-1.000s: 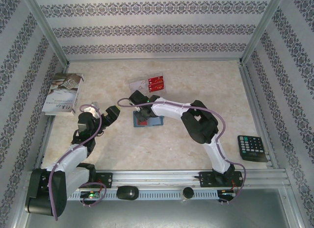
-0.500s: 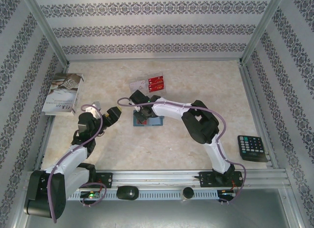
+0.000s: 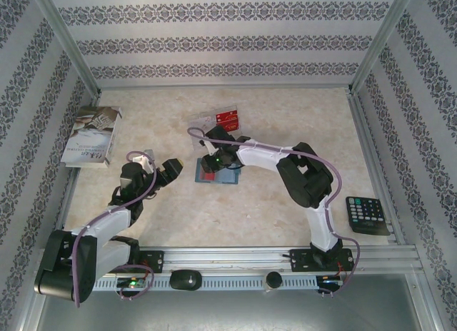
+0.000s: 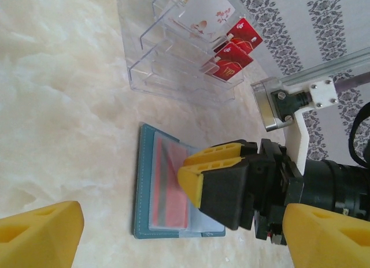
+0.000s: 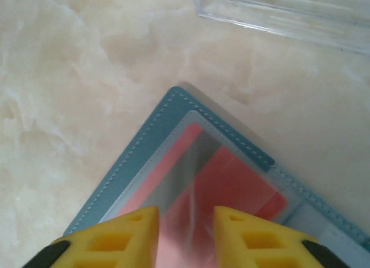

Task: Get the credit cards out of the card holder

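1. The table (image 3: 300, 124) was pale and looked like marble, with patterned walls (image 3: 214, 42) around it.
2. Nearest the arms, the left gripper (image 3: 170, 170) hung just left of the card holder. Its jaws were wide apart and held nothing.
3. The teal card holder (image 5: 144, 146) lay open and flat in the middle of the table.
4. A red credit card (image 5: 231, 175) sat inside it, under a clear pocket.
5. The right gripper (image 5: 186, 222) was right over that card, tips pointing down. Its jaws were a little apart. I could not tell if they pinched anything.
6. The card looked thin, light, stiff and smooth, so it would likely slip from a weak pinch.
7. It lay flat, so I think the best place to hold it was the short edge at the pocket's mouth, then slide it out.
8. The holder looked light too, and might come along unless pressed down.
9. Farther back stood a clear plastic tray (image 4: 167, 66), with more red cards (image 4: 231, 54) in it.
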